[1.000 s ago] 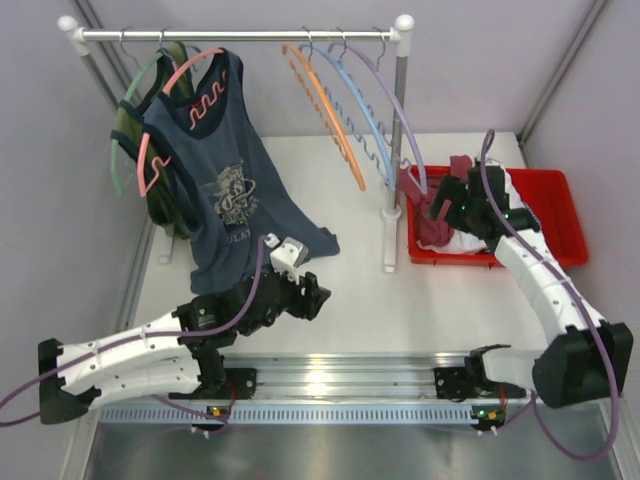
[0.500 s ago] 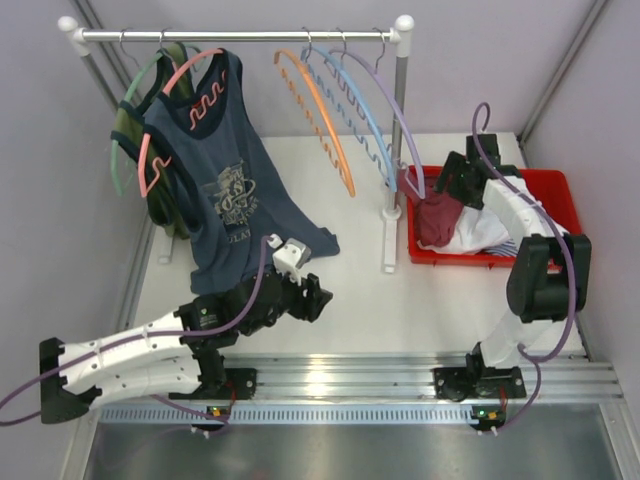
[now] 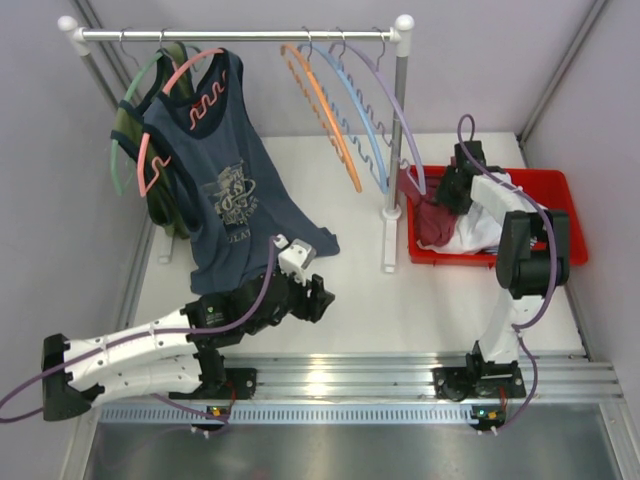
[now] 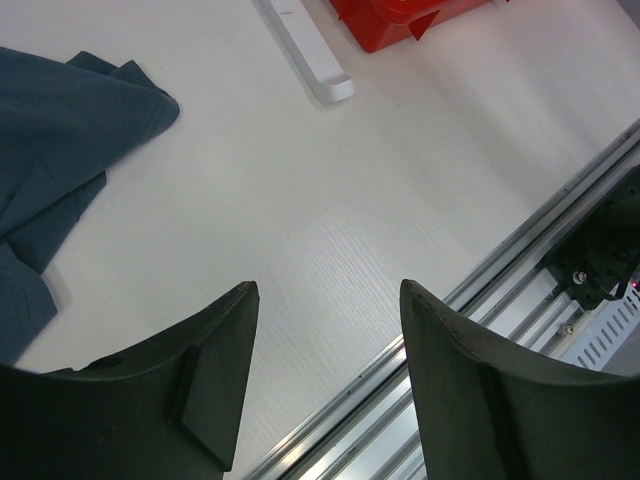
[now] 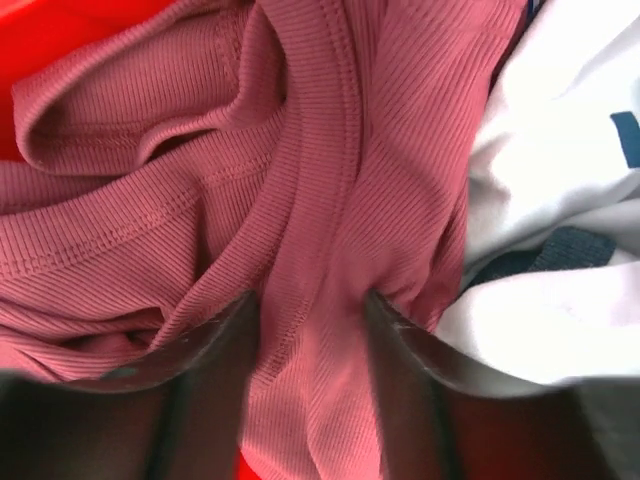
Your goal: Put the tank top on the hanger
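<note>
The maroon tank top lies crumpled at the left end of the red bin. In the right wrist view its ribbed fabric fills the left and middle of the frame. My right gripper reaches down into the bin. Its jaws are open and pressed into the cloth, with a thick fold of the tank top between them. The orange hanger hangs bare on the rack rail, left of the blue and lilac hangers. My left gripper is open and empty, well above the table near its front edge.
White and striped clothes lie beside the tank top in the bin. A navy printed top on a salmon hanger drapes onto the table. The rack post and its foot stand between bin and table centre.
My right arm has folded back and its gripper has gone down into the bin onto the tank top. The orange hanger swung slightly. My left arm has barely moved.
</note>
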Controlling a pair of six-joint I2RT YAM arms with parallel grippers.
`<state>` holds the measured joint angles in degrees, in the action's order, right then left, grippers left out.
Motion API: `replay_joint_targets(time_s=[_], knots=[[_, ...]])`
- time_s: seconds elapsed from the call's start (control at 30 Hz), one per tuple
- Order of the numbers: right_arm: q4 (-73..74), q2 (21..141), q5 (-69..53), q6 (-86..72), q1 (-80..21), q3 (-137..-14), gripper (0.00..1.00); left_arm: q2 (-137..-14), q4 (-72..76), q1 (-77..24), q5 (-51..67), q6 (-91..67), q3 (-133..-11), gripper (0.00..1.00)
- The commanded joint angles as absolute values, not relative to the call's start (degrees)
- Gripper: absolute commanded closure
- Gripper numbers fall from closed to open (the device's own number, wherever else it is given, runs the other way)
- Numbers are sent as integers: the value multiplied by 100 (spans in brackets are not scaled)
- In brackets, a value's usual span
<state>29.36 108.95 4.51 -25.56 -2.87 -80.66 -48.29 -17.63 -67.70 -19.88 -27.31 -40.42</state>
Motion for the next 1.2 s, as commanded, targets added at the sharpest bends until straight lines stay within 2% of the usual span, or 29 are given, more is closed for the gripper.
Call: replay_joint_targets(time_s=[0.0,0.03,0.07,0.23,0.33,0.47,0.9,1.17], knots=[[2689,10749,466,-2549,-290,-8130,56,-4860,-1468,-6785,-1934,-2733,-4324,36],[2716,10645,475,-2549,-290,-8121,68,-4878,-1468,-6785,-1925,-2733,-4350,36],[2707,10565,483,-2558,-281,-8095,72,-4878,-1468,-6776,-1916,-2742,-4359,36],[2856,9899,448,-2531,-281,-8147,92,-4860,-1538,-6785,-1951,-2751,-4438,36],[2970,9406,413,-2540,-281,-8226,97,-4843,-1564,-6785,-1986,-2733,-4508,36],[3155,8782,334,-2593,-290,-8428,100,-4782,-1608,-6785,-2048,-2681,-4605,36],[4156,6875,53,-2593,-290,-9211,100,-4509,-1846,-6785,-2259,-2575,-4948,36],[4508,5889,-483,-2689,-386,-8763,100,-4368,-1855,-6785,-2294,-2619,-4940,36]])
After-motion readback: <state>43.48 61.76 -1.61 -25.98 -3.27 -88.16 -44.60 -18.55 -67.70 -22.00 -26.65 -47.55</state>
